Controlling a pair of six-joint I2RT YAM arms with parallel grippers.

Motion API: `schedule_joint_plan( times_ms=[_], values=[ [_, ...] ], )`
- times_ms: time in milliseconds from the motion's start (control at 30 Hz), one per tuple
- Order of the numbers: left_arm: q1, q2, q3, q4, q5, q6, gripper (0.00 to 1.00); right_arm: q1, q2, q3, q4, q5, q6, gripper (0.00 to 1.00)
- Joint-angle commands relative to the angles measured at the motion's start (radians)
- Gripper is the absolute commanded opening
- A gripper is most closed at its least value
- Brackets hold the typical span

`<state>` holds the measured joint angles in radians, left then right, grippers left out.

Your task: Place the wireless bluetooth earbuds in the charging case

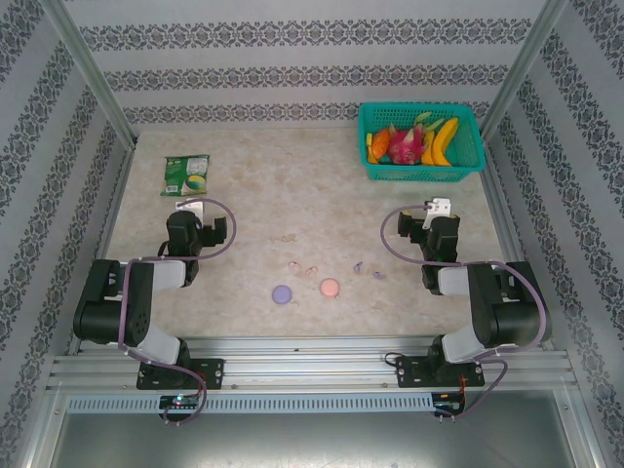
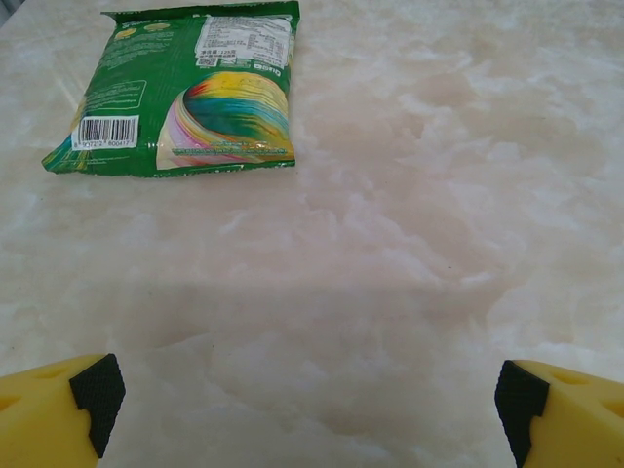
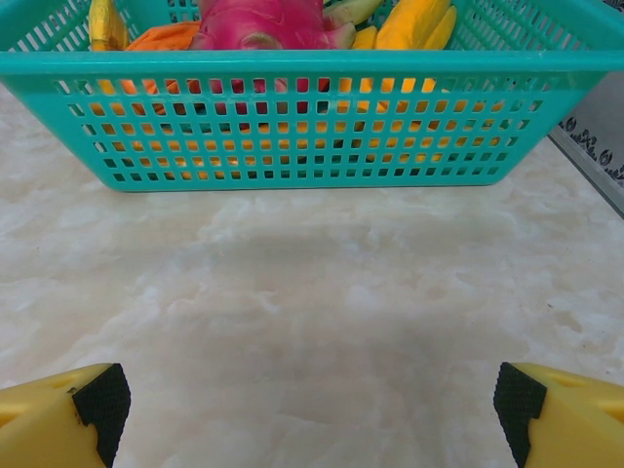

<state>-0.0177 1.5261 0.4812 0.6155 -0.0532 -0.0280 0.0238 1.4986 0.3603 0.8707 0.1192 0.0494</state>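
Two round coin-like charging cases lie near the table's front middle, a purple case (image 1: 282,293) and a pink case (image 1: 330,288). Just behind them lie the tiny earbuds: two pale pink earbuds (image 1: 294,264) (image 1: 312,270) and two pale purple earbuds (image 1: 359,265) (image 1: 378,275). My left gripper (image 1: 193,207) (image 2: 307,400) hovers open over bare marble, well left of the cases. On the other side my right gripper (image 1: 439,207) (image 3: 307,405) is open too, off to the right and behind the earbuds, with nothing between its fingers.
A green snack bag (image 1: 186,175) (image 2: 185,93) lies flat at the back left, ahead of the left gripper. A teal basket (image 1: 472,156) (image 3: 312,117) of toy fruit stands at the back right, straight ahead of the right gripper. Patterned walls enclose the table.
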Motion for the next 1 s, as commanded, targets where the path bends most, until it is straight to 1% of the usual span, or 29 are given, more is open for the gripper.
schedule_joint_plan(
  times_ms=[0, 100, 200, 267, 300, 367, 400, 467, 533, 667, 700, 767, 867, 967],
  values=[
    [0.007, -0.068, 0.105, -0.155, -0.022, 0.006, 1.00, 0.002, -0.089, 0.013, -0.022, 0.053, 0.015, 0.98],
    [0.006, -0.132, 0.188, -0.311, -0.045, -0.016, 1.00, 0.007, -0.224, 0.059, -0.250, 0.089, 0.052, 0.98],
    [0.004, -0.187, 0.259, -0.441, -0.037, -0.089, 1.00, 0.007, -0.365, 0.115, -0.474, 0.073, 0.164, 0.98],
    [-0.002, -0.223, 0.299, -0.531, -0.038, -0.158, 1.00, 0.005, -0.452, 0.186, -0.670, 0.045, 0.273, 0.98],
    [-0.005, -0.239, 0.321, -0.581, -0.036, -0.199, 1.00, 0.001, -0.495, 0.220, -0.758, 0.044, 0.363, 0.98],
    [-0.012, -0.266, 0.363, -0.675, -0.025, -0.274, 1.00, -0.005, -0.584, 0.272, -0.964, 0.084, 0.567, 0.98],
    [-0.018, -0.280, 0.382, -0.721, -0.012, -0.308, 1.00, -0.007, -0.633, 0.270, -0.997, 0.070, 0.604, 0.98],
    [-0.030, -0.296, 0.410, -0.801, 0.016, -0.373, 1.00, -0.008, -0.718, 0.231, -0.954, -0.049, 0.563, 0.98],
    [-0.046, -0.308, 0.434, -0.881, 0.045, -0.441, 1.00, -0.009, -0.779, 0.227, -0.979, -0.132, 0.558, 0.98],
    [-0.064, -0.331, 0.437, -0.957, 0.109, -0.547, 1.00, 0.008, -0.755, 0.331, -1.212, -0.270, 0.523, 0.97],
    [-0.066, -0.335, 0.432, -0.967, 0.128, -0.574, 1.00, 0.023, -0.739, 0.352, -1.265, -0.293, 0.522, 0.96],
    [-0.070, -0.339, 0.422, -0.978, 0.160, -0.614, 1.00, 0.068, -0.720, 0.377, -1.346, -0.287, 0.528, 0.93],
    [-0.074, -0.337, 0.403, -0.984, 0.193, -0.673, 1.00, 0.166, -0.692, 0.413, -1.454, -0.216, 0.564, 0.91],
    [-0.077, -0.321, 0.380, -0.976, 0.222, -0.735, 1.00, 0.267, -0.635, 0.444, -1.539, -0.142, 0.656, 0.88]
  ],
)
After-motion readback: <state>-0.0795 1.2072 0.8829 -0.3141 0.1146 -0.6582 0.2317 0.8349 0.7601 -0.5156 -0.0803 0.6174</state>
